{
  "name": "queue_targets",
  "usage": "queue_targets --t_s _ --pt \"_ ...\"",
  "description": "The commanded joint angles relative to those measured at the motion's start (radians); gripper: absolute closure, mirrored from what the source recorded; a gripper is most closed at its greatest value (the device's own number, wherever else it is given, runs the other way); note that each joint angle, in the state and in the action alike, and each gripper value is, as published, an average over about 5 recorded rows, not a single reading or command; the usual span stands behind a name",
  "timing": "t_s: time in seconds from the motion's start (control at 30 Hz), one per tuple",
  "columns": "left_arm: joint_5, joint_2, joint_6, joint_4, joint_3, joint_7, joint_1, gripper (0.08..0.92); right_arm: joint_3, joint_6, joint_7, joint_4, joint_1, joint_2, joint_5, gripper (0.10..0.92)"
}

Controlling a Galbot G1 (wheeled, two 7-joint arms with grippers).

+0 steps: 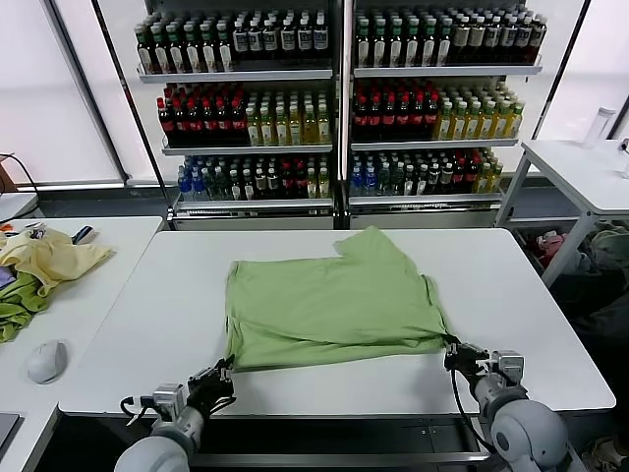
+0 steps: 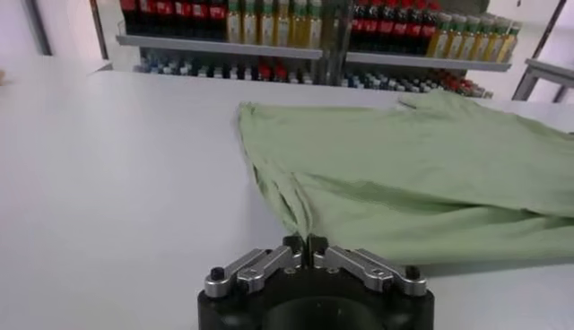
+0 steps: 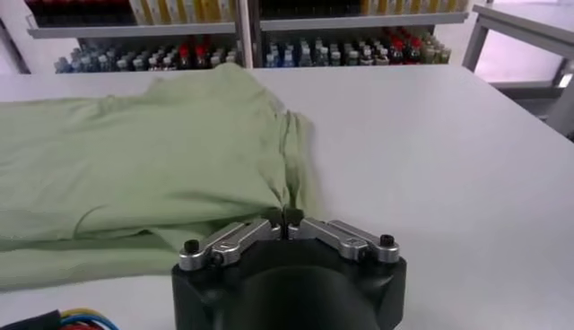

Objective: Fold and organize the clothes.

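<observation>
The clothes, a light green polo shirt, lie partly folded in the middle of the white table, a sleeve pointing toward the far side. My left gripper is shut on the shirt's near left corner, the fabric bunched into folds at its fingertips. My right gripper is shut on the near right corner, where the cloth gathers at its tips. Both corners sit low over the table near its front edge.
A side table on the left holds a pale yellow garment over a darker green cloth and a white mouse. Drink shelves stand behind. Another white table stands at the right rear.
</observation>
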Motion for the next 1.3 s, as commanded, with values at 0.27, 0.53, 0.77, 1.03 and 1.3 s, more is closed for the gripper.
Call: queue_targets --t_s 0.27,0.53,0.77,1.03,1.3 --pt "0.053 0.054 0.013 -0.145 -0.128 0.093 0.261 0.891 0.115 0.008 -0.010 0.250 -0.325 0.030 -0.052 0.912" --pt "0.111 0.061 0.012 -0.105 -0.124 0.108 0.225 0.891 0.050 -0.002 -0.007 0.200 -0.210 0.031 -0.104 0.912" --pt "0.123 0.044 -0.002 -0.095 -0.124 0.091 0.211 0.790 -0.037 -0.017 0.005 0.069 -0.043 0.029 -0.137 0.882" --pt "0.143 0.022 -0.024 -0.135 -0.132 0.080 0.221 0.557 -0.089 -0.006 -0.006 0.011 0.039 0.028 -0.189 0.658" --pt "0.100 0.041 -0.056 -0.129 -0.148 0.018 0.145 0.331 -0.118 0.039 -0.011 -0.017 0.154 0.015 -0.199 0.433"
